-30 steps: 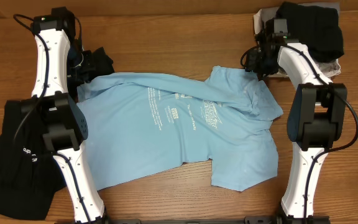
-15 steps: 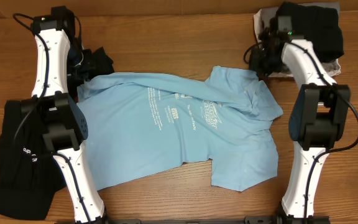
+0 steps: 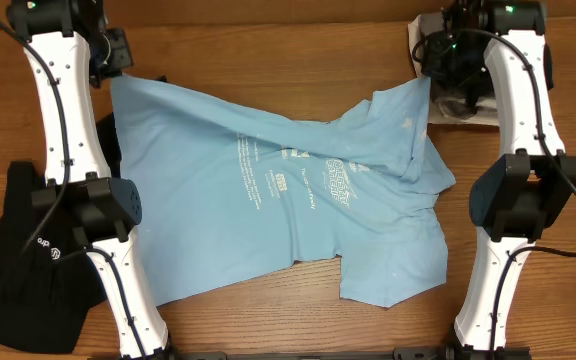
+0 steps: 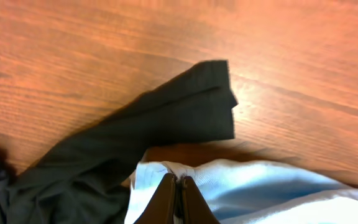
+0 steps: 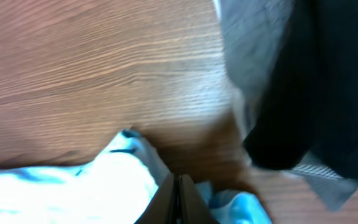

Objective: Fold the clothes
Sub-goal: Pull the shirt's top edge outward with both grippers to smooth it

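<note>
Two blue T-shirt (image 3: 298, 200) corners, one tight between left fingers (image 4: 165, 200), one tight between right fingers (image 5: 188, 202).

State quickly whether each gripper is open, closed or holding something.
Left gripper: closed, pinching an edge of the light blue soft T-shirt.
Right gripper: closed on another edge of the same T-shirt.

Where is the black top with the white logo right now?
In the overhead view, the black top lies at the table's left edge, just outside the left arm, with the light blue T-shirt spread on that arm's other side.
</note>
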`<state>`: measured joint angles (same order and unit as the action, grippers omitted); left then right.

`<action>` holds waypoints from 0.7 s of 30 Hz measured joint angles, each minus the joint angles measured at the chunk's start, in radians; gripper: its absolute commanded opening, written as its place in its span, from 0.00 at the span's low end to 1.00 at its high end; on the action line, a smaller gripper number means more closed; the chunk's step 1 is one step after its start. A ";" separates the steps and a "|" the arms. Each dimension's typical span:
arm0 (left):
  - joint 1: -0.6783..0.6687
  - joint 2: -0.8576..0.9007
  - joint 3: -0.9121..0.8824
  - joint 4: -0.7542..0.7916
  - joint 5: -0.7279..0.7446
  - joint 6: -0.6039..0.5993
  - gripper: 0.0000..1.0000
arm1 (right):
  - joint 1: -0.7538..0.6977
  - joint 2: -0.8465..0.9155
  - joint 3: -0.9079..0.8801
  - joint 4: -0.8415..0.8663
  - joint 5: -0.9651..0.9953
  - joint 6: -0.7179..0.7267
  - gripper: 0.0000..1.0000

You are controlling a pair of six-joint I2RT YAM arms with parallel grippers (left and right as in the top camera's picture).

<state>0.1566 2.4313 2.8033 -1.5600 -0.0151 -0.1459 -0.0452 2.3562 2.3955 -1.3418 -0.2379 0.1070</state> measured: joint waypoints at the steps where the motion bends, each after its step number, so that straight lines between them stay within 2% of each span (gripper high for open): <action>1: 0.000 0.000 0.009 0.000 0.008 0.000 0.04 | 0.000 0.000 0.000 -0.009 -0.018 0.005 0.04; 8: 0.000 0.000 0.014 0.003 0.084 0.000 0.04 | 0.001 0.000 0.000 -0.006 -0.074 0.023 0.04; 21: 0.000 0.000 0.015 0.076 0.121 0.026 0.04 | 0.001 0.000 0.000 0.051 -0.016 0.023 0.04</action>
<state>0.1566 2.4313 2.8185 -1.4841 0.1062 -0.1196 -0.0441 2.3562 2.3959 -1.2903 -0.2539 0.1295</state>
